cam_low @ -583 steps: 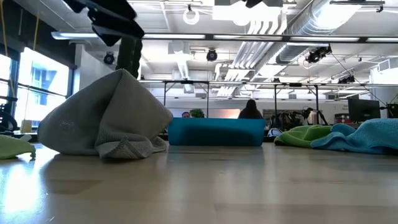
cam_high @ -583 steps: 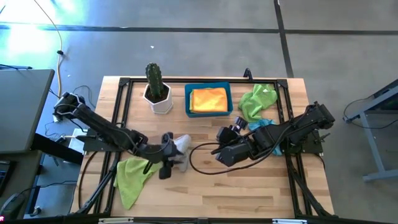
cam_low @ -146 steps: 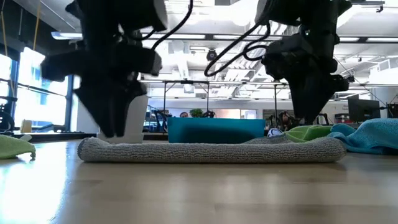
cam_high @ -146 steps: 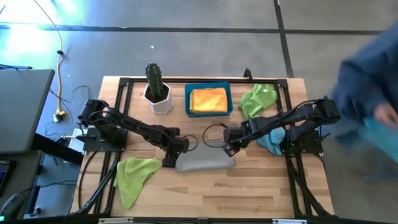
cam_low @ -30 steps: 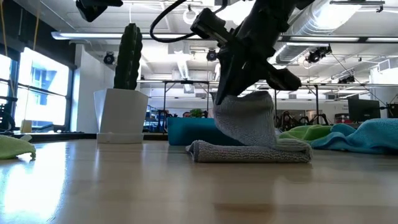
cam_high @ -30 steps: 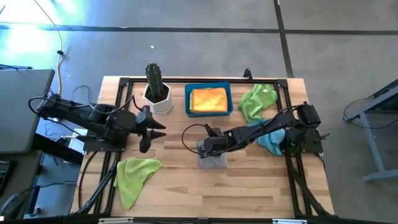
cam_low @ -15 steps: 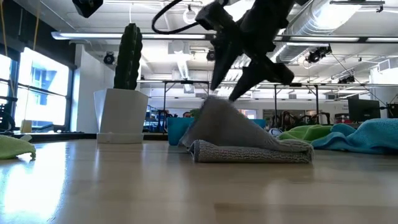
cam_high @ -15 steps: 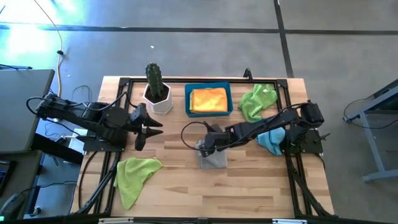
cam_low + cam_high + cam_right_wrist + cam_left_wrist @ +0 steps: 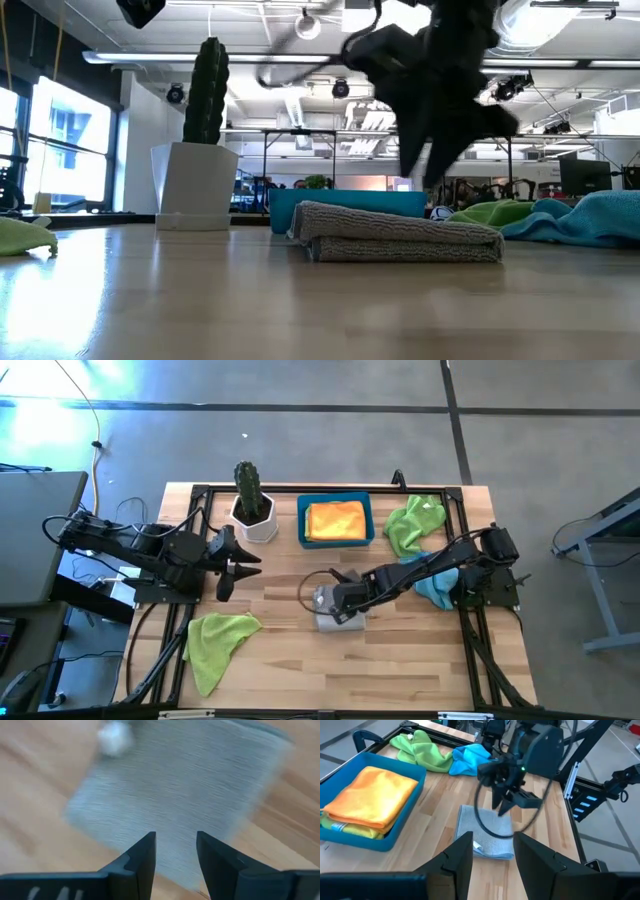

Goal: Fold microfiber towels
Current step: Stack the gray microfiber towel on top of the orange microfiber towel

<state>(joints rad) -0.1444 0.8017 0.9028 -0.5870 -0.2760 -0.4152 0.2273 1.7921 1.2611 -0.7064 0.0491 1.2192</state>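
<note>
The grey towel [image 9: 335, 618] lies folded in flat layers [image 9: 400, 238] on the middle of the table. My right gripper [image 9: 345, 600] hovers just above it, pointing steeply down; its fingers stand open [image 9: 175, 852] and touch nothing. My left gripper [image 9: 235, 565] waits open at the table's left, above the wood, facing the grey towel [image 9: 487, 832]. An orange towel [image 9: 335, 520] lies folded in the blue bin [image 9: 300, 520] on top of a yellow one [image 9: 340, 825].
A potted cactus [image 9: 250, 500] stands at the far left beside the bin. A lime green towel [image 9: 215, 640] lies crumpled at the near left. Another green towel [image 9: 415, 520] and a light blue one [image 9: 432, 585] lie bunched at the right, by the right arm.
My right gripper has opened and let go of the grey towel's raised flap, and it has tipped and rolled at the wrist. The flap has dropped flat onto the layer below, so the towel now lies folded.
</note>
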